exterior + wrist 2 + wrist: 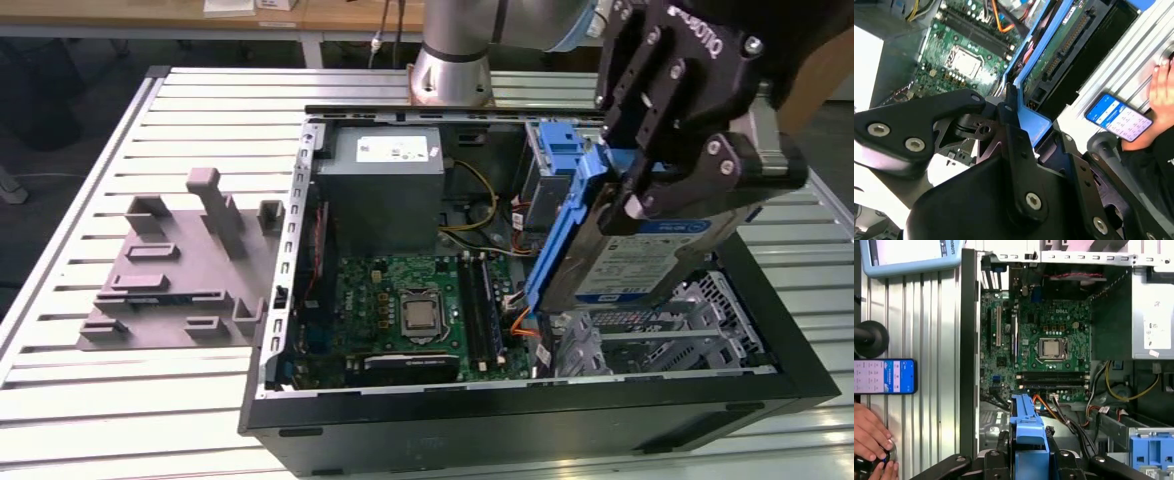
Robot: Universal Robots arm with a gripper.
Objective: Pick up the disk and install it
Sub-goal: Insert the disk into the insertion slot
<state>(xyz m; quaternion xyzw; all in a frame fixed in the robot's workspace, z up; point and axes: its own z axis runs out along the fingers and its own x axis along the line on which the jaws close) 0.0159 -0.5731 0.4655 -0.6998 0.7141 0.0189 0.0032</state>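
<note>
Tool (pixel 654 195) clamped on the disk (pixel 638 262), holding it on edge, tilted, in the air above the open computer case (pixel 534 425). I see the disk's blue frame (pixel 1029 432) pinched between the black fingers (pixel 1014 135) in both wrist views; its connector edge and green board face up in the second wrist view. In the exterior view the disk hangs over the case's side toward the exterior view's right, above the silver drive cage (pixel 667 330) and beside the motherboard (pixel 414 315) with its CPU socket (pixel 1053 348). Grey power supply (pixel 387 175) sits at the far end of the case. Case lies on the slatted metal surface (pixel 134 400), with a grey fixture block (pixel 187 265) toward the exterior view's left. First wrist view: a phone (pixel 885 376) on the surface beside the case, a person's hand (pixel 871 432) near it.
</note>
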